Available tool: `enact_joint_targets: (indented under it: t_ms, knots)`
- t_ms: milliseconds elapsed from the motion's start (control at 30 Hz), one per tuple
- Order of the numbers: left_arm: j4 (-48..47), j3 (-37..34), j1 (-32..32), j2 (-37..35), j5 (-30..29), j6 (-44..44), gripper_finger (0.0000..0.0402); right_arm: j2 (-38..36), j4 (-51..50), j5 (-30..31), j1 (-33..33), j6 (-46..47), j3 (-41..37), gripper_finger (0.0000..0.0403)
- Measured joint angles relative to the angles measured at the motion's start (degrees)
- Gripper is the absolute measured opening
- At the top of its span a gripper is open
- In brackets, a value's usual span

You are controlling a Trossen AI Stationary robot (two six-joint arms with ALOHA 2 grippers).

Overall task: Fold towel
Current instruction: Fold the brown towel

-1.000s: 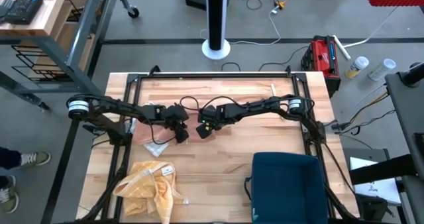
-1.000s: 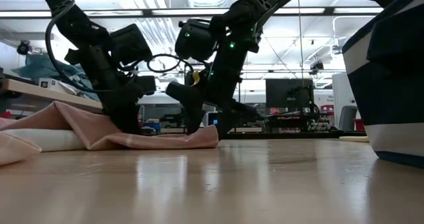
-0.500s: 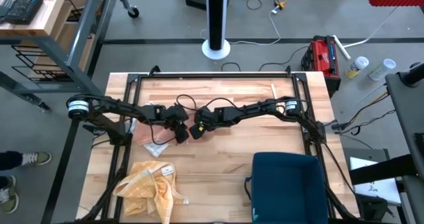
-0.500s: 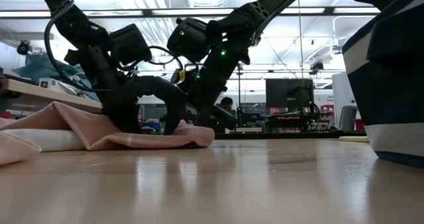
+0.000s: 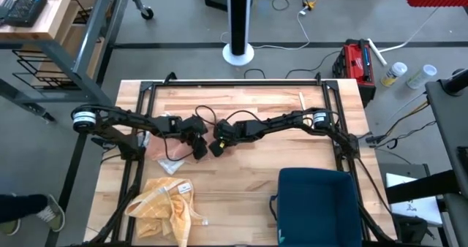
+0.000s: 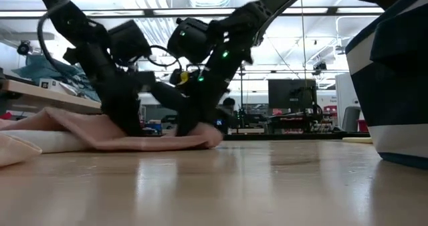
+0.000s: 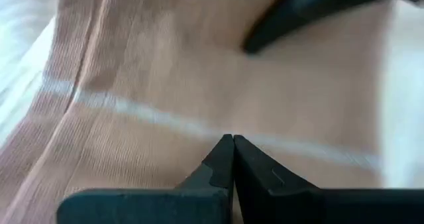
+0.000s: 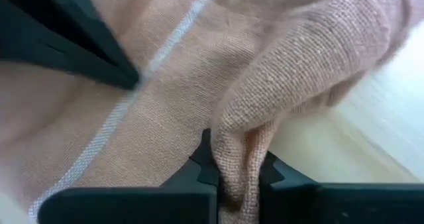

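Note:
A pink towel with a pale stripe lies flat on the wooden table's left half. Its right end is bunched up. My left gripper stands shut on the towel's middle, and its closed tips sit just short of the stripe. My right gripper is right beside it on the towel's right end, shut on a raised fold. My left gripper touches the towel's flat top with its shut fingertips, slanting down from the table's left side; I see no cloth between the fingers. My right gripper pinches a bunched fold at the towel's right edge between its two fingers, slanting down from the table's right. The fold stands up between the fingers, and the towel's other parts lie slack on the table.
A crumpled yellow cloth lies near the front left. A dark blue bin stands at the front right. A black frame runs around the table. Bare wood lies between the towel and the bin.
My right gripper has moved toward the table's left to the towel's right end, turned at the wrist, and shut on a fold there. The end of the towel has bunched up, and the ridge in the towel's left part has sunk flatter.

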Motion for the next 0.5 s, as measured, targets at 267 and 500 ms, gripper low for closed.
enact_joint_targets:
  t_ms: [267,500]
  knots:
    - [1.2,1.0,-0.5,-7.7,1.0,-1.5,0.0,-5.6,-25.1,10.6,1.5,-0.3,2.4,0.001]
    - [0.9,1.0,-0.6,-14.5,0.8,-1.7,0.0,-8.5,-39.9,17.4,2.6,2.9,5.9,0.001]
